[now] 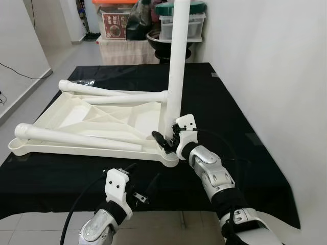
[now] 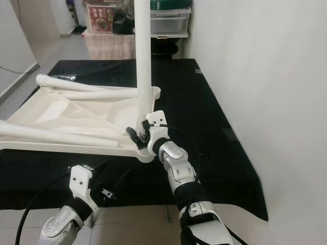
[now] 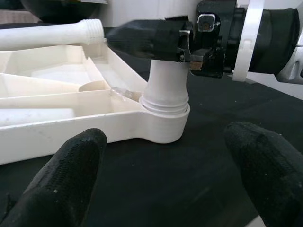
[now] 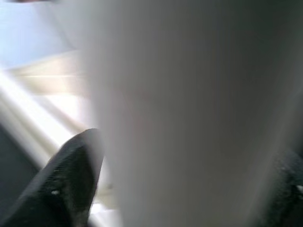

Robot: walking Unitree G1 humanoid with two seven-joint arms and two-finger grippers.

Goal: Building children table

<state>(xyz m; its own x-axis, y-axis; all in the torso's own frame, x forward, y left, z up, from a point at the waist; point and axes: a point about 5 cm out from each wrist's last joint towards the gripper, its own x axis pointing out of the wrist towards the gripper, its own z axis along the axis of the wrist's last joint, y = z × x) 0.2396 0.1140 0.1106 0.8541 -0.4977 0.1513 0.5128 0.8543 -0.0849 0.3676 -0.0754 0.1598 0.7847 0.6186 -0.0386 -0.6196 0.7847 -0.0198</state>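
1. White plastic tabletop (image 1: 92,120) lying upside down on a black cloth (image 1: 230,117), ribbed underside facing up, set toward 9 o'clock of the cloth's middle.
2. One white leg (image 1: 178,61) standing upright in the corner socket (image 3: 165,124) at the tabletop's near corner, at roughly 5 o'clock of the slab; threaded collar seated in the socket ring, as seen from the left wrist.
3. Three more loose legs resting across the underside: two (image 1: 110,92) along the far edge at 12 o'clock, one (image 1: 76,137) along the near edge at 7 o'clock, its rounded end pointing to 9 o'clock. A threaded leg end (image 3: 90,29) visible in the left wrist view.
4. Right gripper (image 1: 164,139) clamped around the base of the upright leg just above the socket, black fingers on either side of the tube; in the right wrist view, one finger (image 4: 66,175) pressed against the blurred white tube.
5. Left gripper (image 1: 139,196) hanging low at 6 o'clock, over the near part of the cloth, well apart from the tabletop; fingers (image 3: 71,165) spread wide with nothing between them, pointed at the socket.
6. Beyond the cloth at 12 o'clock: stacked storage boxes (image 1: 181,23) and a dark bowl (image 1: 163,41). White wall (image 1: 276,76) at 3 o'clock; tiled floor (image 1: 30,92) at 9 o'clock.
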